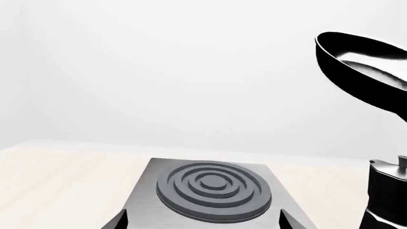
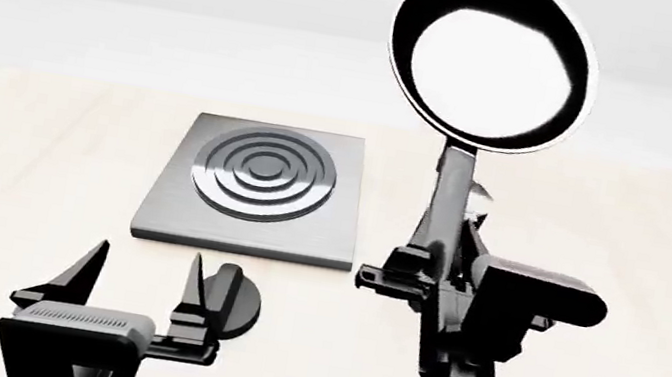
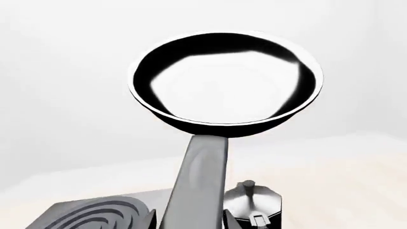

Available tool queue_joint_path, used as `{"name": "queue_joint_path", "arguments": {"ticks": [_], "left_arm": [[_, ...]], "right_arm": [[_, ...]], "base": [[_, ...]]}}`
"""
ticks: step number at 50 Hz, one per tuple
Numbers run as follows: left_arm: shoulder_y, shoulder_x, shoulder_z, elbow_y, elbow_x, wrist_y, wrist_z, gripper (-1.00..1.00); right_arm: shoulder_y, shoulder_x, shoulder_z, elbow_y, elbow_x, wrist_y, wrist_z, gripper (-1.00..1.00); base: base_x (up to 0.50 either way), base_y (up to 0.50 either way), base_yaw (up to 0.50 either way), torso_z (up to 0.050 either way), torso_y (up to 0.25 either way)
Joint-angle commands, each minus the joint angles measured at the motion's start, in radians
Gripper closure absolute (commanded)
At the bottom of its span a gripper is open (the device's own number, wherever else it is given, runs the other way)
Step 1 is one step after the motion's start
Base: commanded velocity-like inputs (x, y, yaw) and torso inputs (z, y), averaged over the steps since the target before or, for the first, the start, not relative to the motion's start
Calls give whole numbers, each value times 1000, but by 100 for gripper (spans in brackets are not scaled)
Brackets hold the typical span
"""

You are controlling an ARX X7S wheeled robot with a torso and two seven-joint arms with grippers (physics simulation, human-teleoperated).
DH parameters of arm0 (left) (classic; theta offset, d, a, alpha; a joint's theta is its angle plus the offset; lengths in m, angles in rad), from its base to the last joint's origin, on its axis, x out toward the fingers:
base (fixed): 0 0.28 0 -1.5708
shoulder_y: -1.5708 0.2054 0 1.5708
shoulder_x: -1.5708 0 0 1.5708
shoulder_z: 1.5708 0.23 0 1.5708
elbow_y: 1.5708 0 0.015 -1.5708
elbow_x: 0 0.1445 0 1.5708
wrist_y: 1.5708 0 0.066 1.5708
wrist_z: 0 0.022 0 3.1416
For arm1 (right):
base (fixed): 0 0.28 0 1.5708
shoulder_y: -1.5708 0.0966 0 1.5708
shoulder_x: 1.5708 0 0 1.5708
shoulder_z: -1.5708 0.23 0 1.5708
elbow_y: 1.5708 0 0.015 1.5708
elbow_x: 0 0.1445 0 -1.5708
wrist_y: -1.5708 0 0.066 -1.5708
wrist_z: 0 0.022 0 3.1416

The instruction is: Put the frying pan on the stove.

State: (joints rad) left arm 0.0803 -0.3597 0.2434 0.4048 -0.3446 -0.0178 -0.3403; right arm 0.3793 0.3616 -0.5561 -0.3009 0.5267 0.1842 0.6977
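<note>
Black and glossy, my right gripper [image 2: 419,281] is clamped on the handle of the frying pan [image 2: 492,59], which I hold raised in the air, off to the right of the stove [image 2: 256,201] and above the moka pot [image 3: 252,202]. My left gripper [image 2: 140,291] hangs with its jaws apart, holding nothing, just in front of the stove's near edge. The stove lies flat on the pale wooden table [image 2: 31,150].

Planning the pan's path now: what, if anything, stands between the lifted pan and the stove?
Nothing visible blocks it. The frying pan, held up by the right gripper, is right of the stove, whose burner is bare. The moka pot stands below the pan.
</note>
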Motion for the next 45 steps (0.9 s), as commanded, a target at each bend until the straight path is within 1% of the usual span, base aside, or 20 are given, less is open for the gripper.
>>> {"name": "queue_joint_path", "arguments": {"ticks": [1, 6, 11, 16, 18, 20, 26, 32, 45], "left_arm": [[-3, -1, 2, -5, 1, 4, -3, -100], [-4, -2, 4, -6, 1, 4, -4, -100], [-5, -3, 4, -5, -1, 4, -5, -100], [-5, -4, 5, -6, -1, 4, -7, -100], [-5, -4, 5, -5, -2, 4, -8, -100], [-6, -4, 5, -5, -2, 4, -9, -100], [-4, -6, 9, -5, 0, 5, -9, -100], [-4, -8, 9, -3, 0, 7, -11, -100], [-4, -9, 12, -7, -3, 10, -12, -100]], "right_arm": [[65, 27, -43, -59, -57, 36, -68, 100], [95, 32, -68, -42, -59, 69, -95, 100], [104, 39, -70, -16, -20, 39, -170, 100], [125, 55, -90, -4, -28, 35, -218, 100], [141, 72, -124, -14, -92, 50, -215, 100], [137, 74, -120, -10, -63, 22, -252, 100], [156, 92, -118, 10, -40, 14, -303, 100], [191, 95, -134, 51, -47, 32, -337, 100], [242, 94, -131, 126, -2, 28, -429, 100]], "base": [[0, 0, 0, 0, 0], [0, 0, 0, 0, 2], [0, 0, 0, 2, 2], [0, 0, 0, 0, 2], [0, 0, 0, 0, 0], [0, 0, 0, 0, 0], [0, 0, 0, 0, 3], [0, 0, 0, 2, 2], [0, 0, 0, 0, 2]]}}
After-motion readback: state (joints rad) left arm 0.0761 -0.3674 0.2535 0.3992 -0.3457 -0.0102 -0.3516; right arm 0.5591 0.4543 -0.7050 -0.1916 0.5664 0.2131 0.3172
